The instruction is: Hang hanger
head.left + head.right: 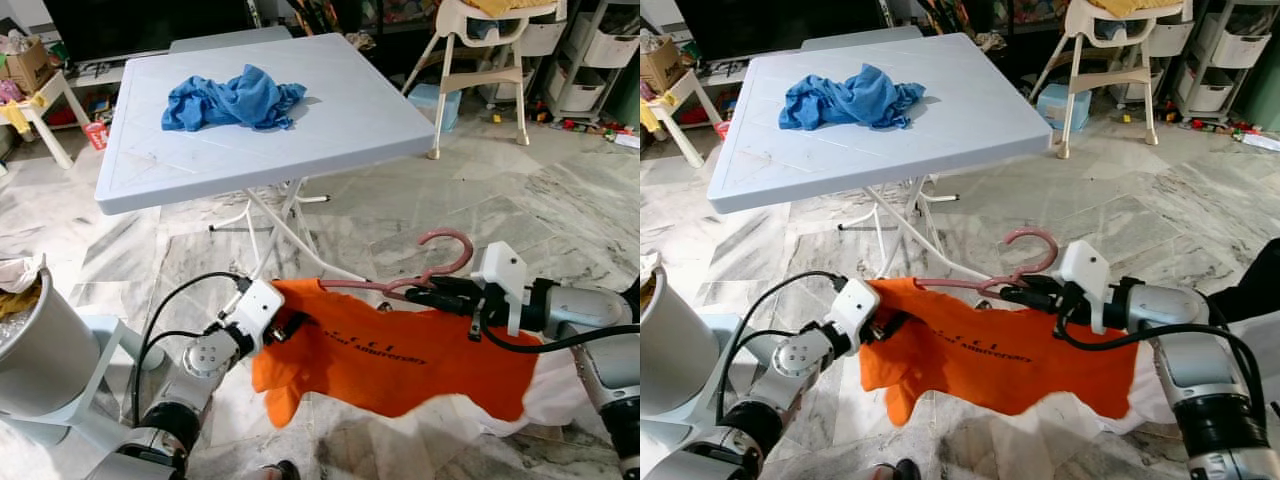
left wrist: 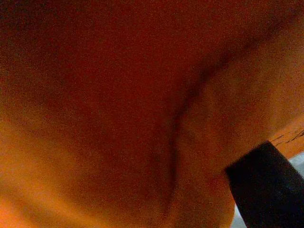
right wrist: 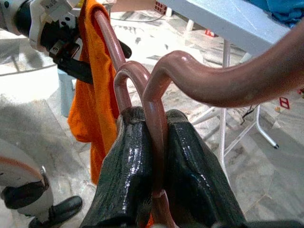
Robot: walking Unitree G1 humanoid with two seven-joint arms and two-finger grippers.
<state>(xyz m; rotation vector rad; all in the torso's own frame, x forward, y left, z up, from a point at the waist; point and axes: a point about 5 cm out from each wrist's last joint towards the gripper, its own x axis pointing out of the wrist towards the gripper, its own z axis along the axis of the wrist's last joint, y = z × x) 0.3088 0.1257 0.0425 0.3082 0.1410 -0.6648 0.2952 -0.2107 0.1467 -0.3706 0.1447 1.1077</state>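
An orange T-shirt [image 1: 400, 365] with dark print hangs on a pink hanger [image 1: 440, 262], held low over the marble floor between my two arms. My right gripper [image 1: 420, 295] is shut on the hanger's neck just below the hook; the right wrist view has both black fingers [image 3: 124, 161] pinching the pink rod [image 3: 154, 137]. At the shirt's left shoulder, my left gripper [image 1: 290, 328] is open around the orange cloth [image 2: 118, 118], which covers the left wrist view apart from one black finger [image 2: 266, 185].
A light blue folding table [image 1: 330, 120] stands ahead with a crumpled blue cloth [image 1: 235, 98] on it. A white high chair [image 1: 480, 40] and storage bins are at the back right. A grey bin [image 1: 40, 340] stands at my left. White fabric [image 1: 570, 395] lies under the shirt's right end.
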